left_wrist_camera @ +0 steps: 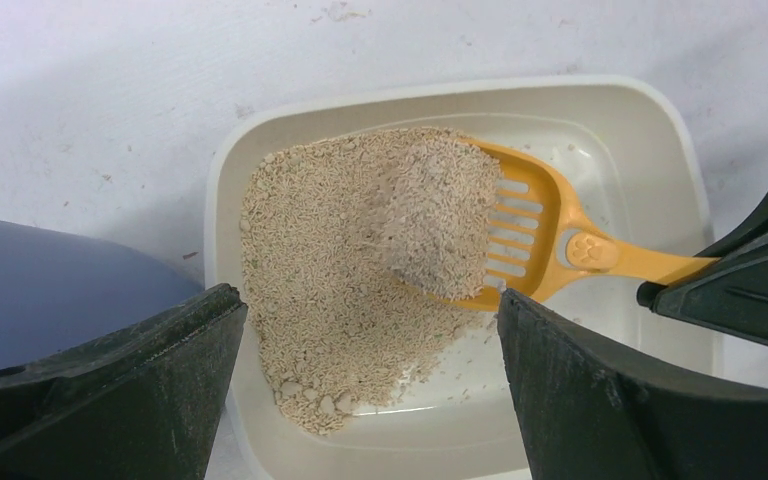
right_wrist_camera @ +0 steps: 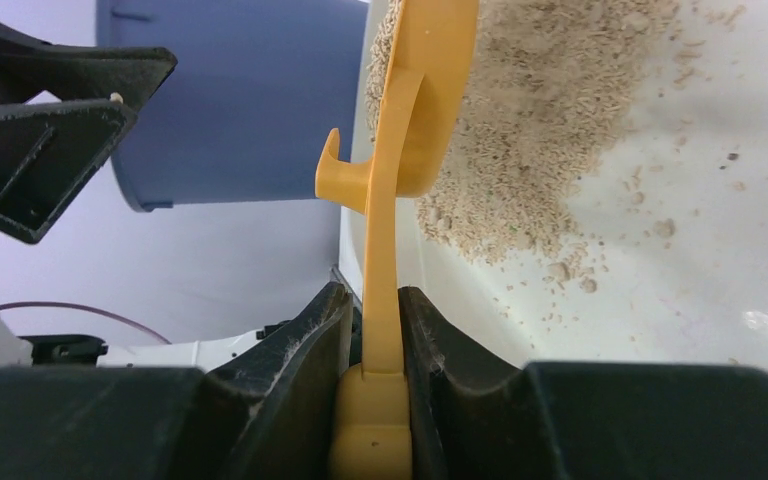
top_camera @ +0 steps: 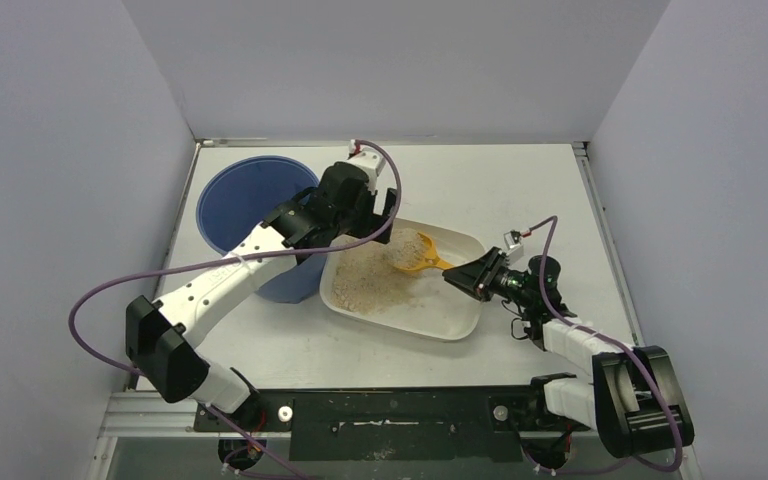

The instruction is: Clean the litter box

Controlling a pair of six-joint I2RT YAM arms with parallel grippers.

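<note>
The cream-white litter box (top_camera: 452,324) lies mid-table with tan litter (top_camera: 368,282) heaped in its left half. My right gripper (top_camera: 457,276) is shut on the handle of the orange slotted scoop (top_camera: 421,254). The scoop's head is held above the pile with a clump of litter on it (left_wrist_camera: 440,215). In the right wrist view both fingers press the scoop's handle (right_wrist_camera: 390,250) at the gripper (right_wrist_camera: 375,295). My left gripper (top_camera: 375,228) hangs open above the box's far-left part, holding nothing, over the litter (left_wrist_camera: 330,260).
A tall blue bucket (top_camera: 245,195) stands right beside the box's left side, under the left arm. It also shows as the blue bucket (right_wrist_camera: 240,90) close behind the scoop. Walls enclose the table on three sides.
</note>
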